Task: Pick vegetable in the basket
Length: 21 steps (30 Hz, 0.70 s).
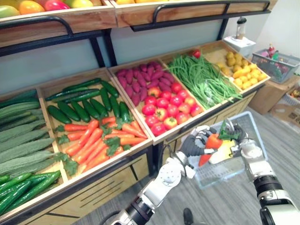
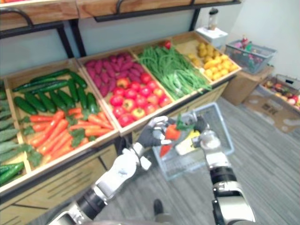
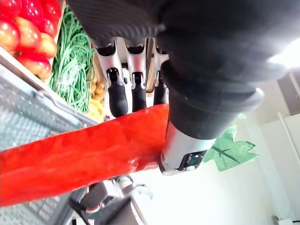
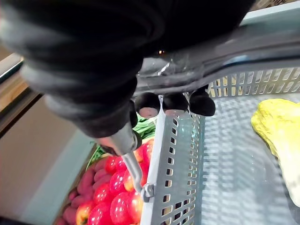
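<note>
My left hand (image 1: 192,146) is shut on an orange carrot (image 1: 212,144) with green leaves (image 3: 232,150), holding it tilted over the near end of the pale blue mesh basket (image 1: 257,125). Its fingers (image 3: 117,96) and thumb curl round the carrot (image 3: 84,159). My right hand (image 1: 247,148) carries the basket, its fingers (image 4: 176,103) curled round the handle at the rim. Inside the basket (image 4: 178,159) lies a yellow vegetable (image 4: 279,126), just right of the carrot and under my right hand.
A sloping wooden stand holds crates of carrots (image 1: 96,140), cucumbers (image 1: 84,105), tomatoes (image 1: 166,110), purple roots (image 1: 143,79), green beans (image 1: 201,79) and yellow produce (image 1: 243,70). A grey wire basket (image 1: 276,63) sits on a box at the right. Shelves with fruit run overhead.
</note>
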Tool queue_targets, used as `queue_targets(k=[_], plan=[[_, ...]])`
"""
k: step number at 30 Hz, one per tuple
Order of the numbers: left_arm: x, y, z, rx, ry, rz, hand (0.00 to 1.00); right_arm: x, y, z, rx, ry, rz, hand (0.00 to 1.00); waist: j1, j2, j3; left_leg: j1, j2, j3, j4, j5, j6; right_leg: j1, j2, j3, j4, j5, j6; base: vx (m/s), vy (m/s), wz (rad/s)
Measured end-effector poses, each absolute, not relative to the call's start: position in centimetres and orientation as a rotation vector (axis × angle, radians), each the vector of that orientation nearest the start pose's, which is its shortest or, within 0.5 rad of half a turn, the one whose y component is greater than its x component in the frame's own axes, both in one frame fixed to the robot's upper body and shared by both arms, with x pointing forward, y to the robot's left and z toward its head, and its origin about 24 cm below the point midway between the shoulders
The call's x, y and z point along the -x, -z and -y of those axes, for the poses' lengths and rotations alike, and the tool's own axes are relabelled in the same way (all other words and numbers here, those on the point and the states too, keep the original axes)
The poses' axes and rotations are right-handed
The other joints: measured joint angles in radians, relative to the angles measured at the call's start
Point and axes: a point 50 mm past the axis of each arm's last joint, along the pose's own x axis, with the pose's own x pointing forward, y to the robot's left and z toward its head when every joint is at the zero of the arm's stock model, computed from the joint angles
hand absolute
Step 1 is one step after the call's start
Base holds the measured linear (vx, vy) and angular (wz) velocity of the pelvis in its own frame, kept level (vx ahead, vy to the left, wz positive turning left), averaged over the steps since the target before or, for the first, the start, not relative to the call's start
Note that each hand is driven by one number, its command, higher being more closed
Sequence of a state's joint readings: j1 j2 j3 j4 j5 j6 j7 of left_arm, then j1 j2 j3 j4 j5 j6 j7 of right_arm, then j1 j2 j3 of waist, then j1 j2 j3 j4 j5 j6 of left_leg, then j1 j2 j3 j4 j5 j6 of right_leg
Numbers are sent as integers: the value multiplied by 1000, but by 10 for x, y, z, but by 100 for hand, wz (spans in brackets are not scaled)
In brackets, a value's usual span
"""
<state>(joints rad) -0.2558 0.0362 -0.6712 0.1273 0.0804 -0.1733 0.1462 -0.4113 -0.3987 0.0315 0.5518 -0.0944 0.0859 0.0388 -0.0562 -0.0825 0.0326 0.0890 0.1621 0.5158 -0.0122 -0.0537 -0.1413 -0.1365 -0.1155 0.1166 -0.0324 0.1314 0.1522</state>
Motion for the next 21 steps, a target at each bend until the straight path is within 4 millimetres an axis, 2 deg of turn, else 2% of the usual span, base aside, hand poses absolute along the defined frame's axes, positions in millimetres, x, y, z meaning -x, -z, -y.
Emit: queue_targets(k=[3, 5, 8, 12, 21], plan=[[-236, -80, 20, -175, 670, 329, 100, -326, -44, 229, 472, -39, -235, 100, -3, -1, 0, 0, 2, 1, 0, -1, -1, -1, 3, 1, 0, -2, -3, 37, -11, -2], [-231, -78, 28, -188, 727, 329, 100, -326, -43, 221, 468, -87, -235, 100, -19, -1, 0, 0, 3, 0, 0, -1, -1, -1, 4, 1, 0, -3, -4, 32, -8, 0], [-227, -73, 38, -215, 785, 315, 100, -326, -43, 217, 451, -126, -233, 100, -26, -3, 0, 2, 2, 2, 0, -1, -1, 0, 4, 4, 0, -3, -4, 18, -5, -2], [-223, -76, 48, -212, 831, 331, 100, -324, -43, 219, 464, -159, -246, 100, -24, -3, 0, 2, 2, 1, 0, -1, -1, 0, 4, 3, 0, -4, -6, 0, 0, 0], [-220, -75, 55, -241, 882, 339, 100, -322, -43, 225, 521, -202, -270, 100, -25, -5, 1, 3, 3, -3, -2, 0, -1, 4, 3, -2, 2, -5, -8, 0, 0, 0]])
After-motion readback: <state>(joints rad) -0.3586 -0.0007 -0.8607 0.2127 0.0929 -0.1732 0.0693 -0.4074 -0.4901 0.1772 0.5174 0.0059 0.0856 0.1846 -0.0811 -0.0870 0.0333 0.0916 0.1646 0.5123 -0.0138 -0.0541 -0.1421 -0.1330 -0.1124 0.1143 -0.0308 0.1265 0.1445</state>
